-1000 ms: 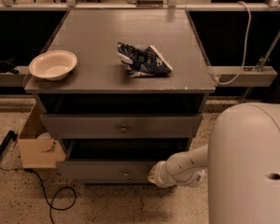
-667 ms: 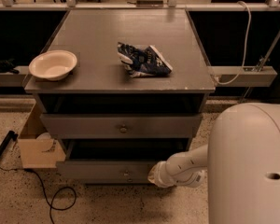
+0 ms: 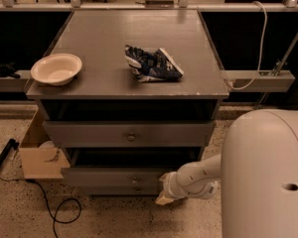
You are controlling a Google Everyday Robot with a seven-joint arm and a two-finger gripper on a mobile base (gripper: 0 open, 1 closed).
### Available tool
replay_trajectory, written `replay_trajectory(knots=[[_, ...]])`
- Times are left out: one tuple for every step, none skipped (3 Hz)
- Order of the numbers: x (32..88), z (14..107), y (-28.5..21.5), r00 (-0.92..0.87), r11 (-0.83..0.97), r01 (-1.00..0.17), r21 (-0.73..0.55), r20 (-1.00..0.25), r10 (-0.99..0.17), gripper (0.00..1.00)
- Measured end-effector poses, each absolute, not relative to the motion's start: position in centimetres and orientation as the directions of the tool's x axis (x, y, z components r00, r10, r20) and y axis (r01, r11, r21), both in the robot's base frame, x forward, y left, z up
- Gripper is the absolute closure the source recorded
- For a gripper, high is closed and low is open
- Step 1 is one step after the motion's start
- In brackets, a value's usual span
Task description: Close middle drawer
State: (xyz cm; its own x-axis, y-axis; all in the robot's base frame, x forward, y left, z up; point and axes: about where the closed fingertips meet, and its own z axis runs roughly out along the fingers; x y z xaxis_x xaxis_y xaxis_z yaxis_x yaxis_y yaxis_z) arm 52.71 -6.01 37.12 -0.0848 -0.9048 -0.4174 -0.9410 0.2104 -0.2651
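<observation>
While middle drawer (image 3: 104,176) spans left-right, facing camera, gripper (image 3: 163,194), state unclear, flanks its right.

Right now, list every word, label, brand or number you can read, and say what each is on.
Nothing can be read.
Print on the crumpled blue-and-white bag on the cabinet top: too blurred to read.
The bowl and the middle drawer: no text shows.
The claw, low by the right part of that drawer's front: no label shows.
</observation>
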Motion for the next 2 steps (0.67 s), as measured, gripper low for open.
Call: replay_trajectory(knots=[[52.71, 37.12, -6.0, -0.085, 0.21, -0.941, -0.265, -0.417, -0.905, 0.0], [52.71, 37.12, -6.0, -0.085, 0.21, -0.941, -0.265, -0.417, -0.905, 0.0]])
